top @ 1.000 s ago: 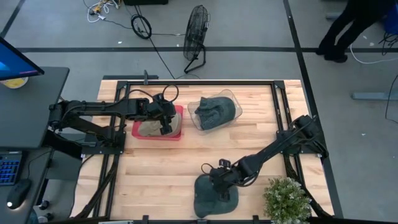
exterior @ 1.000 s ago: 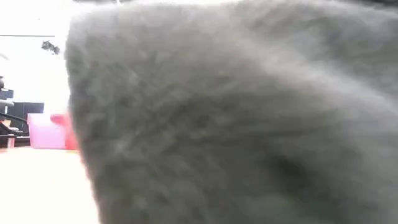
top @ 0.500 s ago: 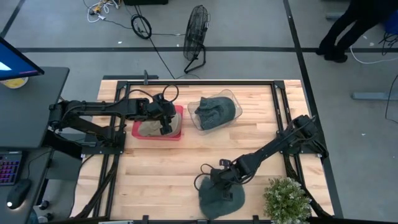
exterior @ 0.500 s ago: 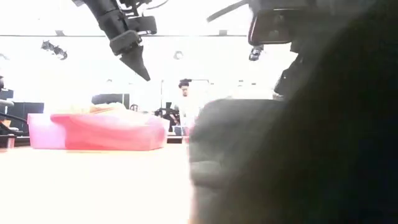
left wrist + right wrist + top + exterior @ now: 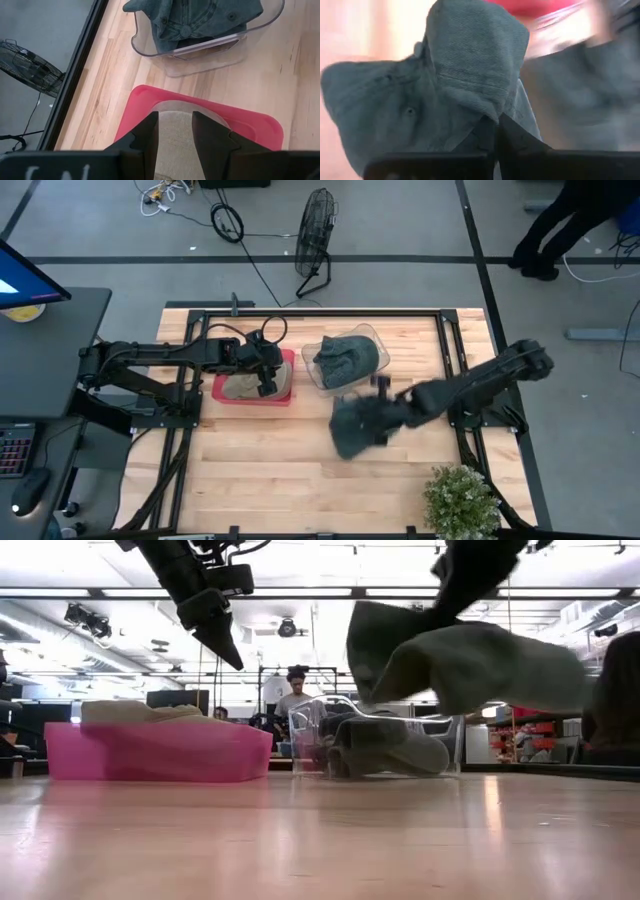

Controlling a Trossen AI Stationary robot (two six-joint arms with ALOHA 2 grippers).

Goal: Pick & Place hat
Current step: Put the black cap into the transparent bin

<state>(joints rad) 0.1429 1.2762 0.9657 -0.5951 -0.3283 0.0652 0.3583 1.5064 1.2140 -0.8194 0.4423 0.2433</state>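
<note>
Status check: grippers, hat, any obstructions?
Right gripper shut on grey hat, airborne beside clear bin. Left gripper open over pink bin. Nothing blocking.

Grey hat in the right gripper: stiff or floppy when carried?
Likely floppy: the grey hat droops in folds below the right gripper, shut on it. Probably light, since one pinch holds it clear of the table. It may swing.

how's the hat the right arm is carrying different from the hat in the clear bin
The carried hat hangs in the air, pinched by the right gripper, dangling loose above the table; the binned hat lies bunched inside the clear bin. The carried one hangs spread out; the binned one is crumpled. Both are dark grey-green fabric.
</note>
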